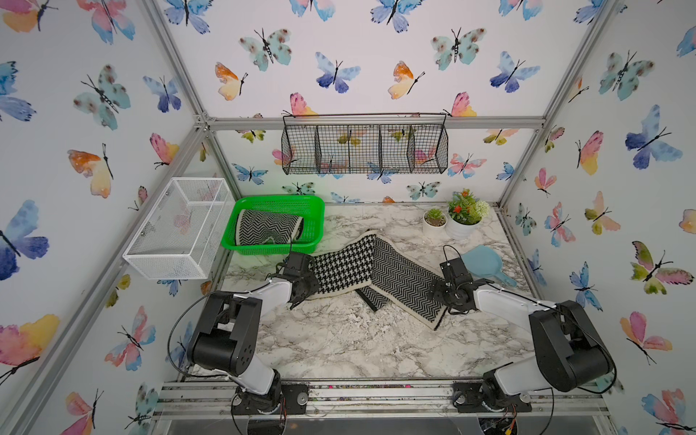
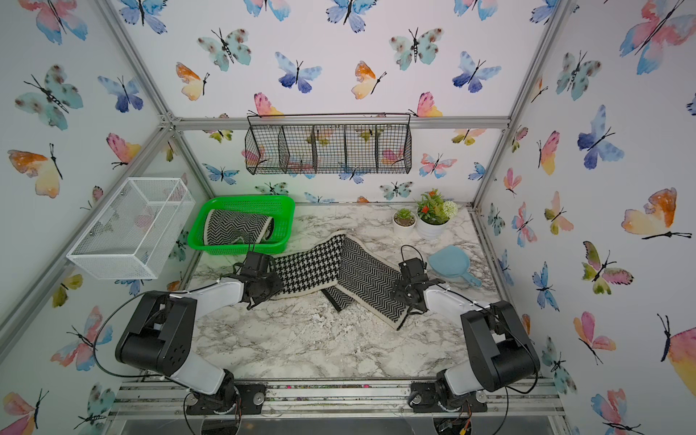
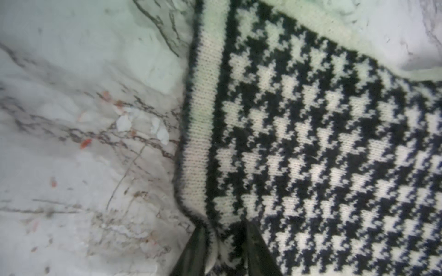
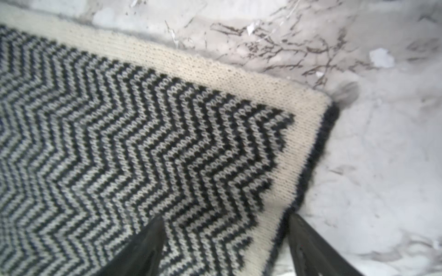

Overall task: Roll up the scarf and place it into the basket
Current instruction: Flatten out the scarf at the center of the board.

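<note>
A black-and-white knitted scarf (image 1: 376, 271) (image 2: 339, 269) lies stretched slantwise across the marble table, one half houndstooth and the other half herringbone. My left gripper (image 1: 303, 293) (image 2: 263, 292) is at the houndstooth end. In the left wrist view its jaws (image 3: 223, 229) are closing on the bunched cream border of the scarf (image 3: 311, 143). My right gripper (image 1: 440, 297) (image 4: 227, 216) is at the herringbone end, open, with its fingers either side of the scarf's corner (image 4: 143, 143). The green basket (image 1: 278, 201) (image 2: 248, 199) stands at the back left and holds a rolled herringbone scarf (image 1: 267, 228).
A white wire-mesh box (image 1: 180, 229) hangs on the left wall beside the basket. A black wire rack (image 1: 365, 148) hangs on the back wall. Two potted plants (image 1: 467, 214) and a blue scoop (image 1: 484, 263) sit at the back right.
</note>
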`<state>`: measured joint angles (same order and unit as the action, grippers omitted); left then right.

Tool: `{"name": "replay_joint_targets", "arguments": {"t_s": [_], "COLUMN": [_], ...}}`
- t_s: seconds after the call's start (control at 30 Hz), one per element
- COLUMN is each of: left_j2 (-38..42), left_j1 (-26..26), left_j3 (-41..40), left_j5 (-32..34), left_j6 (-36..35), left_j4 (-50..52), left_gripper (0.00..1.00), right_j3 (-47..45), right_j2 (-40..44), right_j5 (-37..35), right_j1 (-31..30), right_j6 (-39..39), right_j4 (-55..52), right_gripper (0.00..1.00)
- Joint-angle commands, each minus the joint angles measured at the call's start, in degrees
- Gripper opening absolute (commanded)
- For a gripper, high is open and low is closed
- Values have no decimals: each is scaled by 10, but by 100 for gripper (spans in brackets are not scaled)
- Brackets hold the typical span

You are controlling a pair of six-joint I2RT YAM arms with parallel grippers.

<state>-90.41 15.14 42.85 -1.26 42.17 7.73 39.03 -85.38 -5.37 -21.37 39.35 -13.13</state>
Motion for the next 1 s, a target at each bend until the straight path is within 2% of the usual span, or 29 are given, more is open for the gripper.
{"name": "replay_joint_targets", "arguments": {"t_s": [0.0, 0.03, 0.07, 0.17, 0.27, 0.3, 0.5, 0.67, 0.8, 0.97], "left_j2": [-19, -20, -21, -24, -22, -18, 17, 61, 97, 133], "left_j1": [4, 4, 4, 4, 3, 3, 3, 1, 0, -2], "left_j3": [0, 0, 0, 3, 4, 6, 14, 16, 23, 42], "left_j5": [-22, -23, -27, -37, -41, -41, -32, -28, -13, 13], "left_j6": [-8, -8, -7, -9, -13, -15, -24, -29, -34, -39], "left_j4": [7, 6, 2, -2, -3, -1, 19, 46, 71, 121], "left_gripper": [18, 15, 11, 1, 0, 0, 0, 0, 0, 0], "right_j3": [-23, -22, -22, -24, -30, -30, -11, 11, 54, 124], "right_j2": [-28, -28, -26, -16, 11, 22, 88, 138, 148, 169], "right_j5": [53, 52, 51, 53, 55, 60, 81, 147, 175, 262], "right_j1": [4, 4, 6, 11, 21, 28, 85, 202, 264, 361], "right_j6": [5, 4, 2, -2, -7, -12, -55, -116, -162, -193], "right_j4": [-13, -14, -14, -15, -10, -12, -44, -68, -103, -143], "right_gripper": [59, 52, 40, 23, 11, 3, 2, 2, 2, 2]}}
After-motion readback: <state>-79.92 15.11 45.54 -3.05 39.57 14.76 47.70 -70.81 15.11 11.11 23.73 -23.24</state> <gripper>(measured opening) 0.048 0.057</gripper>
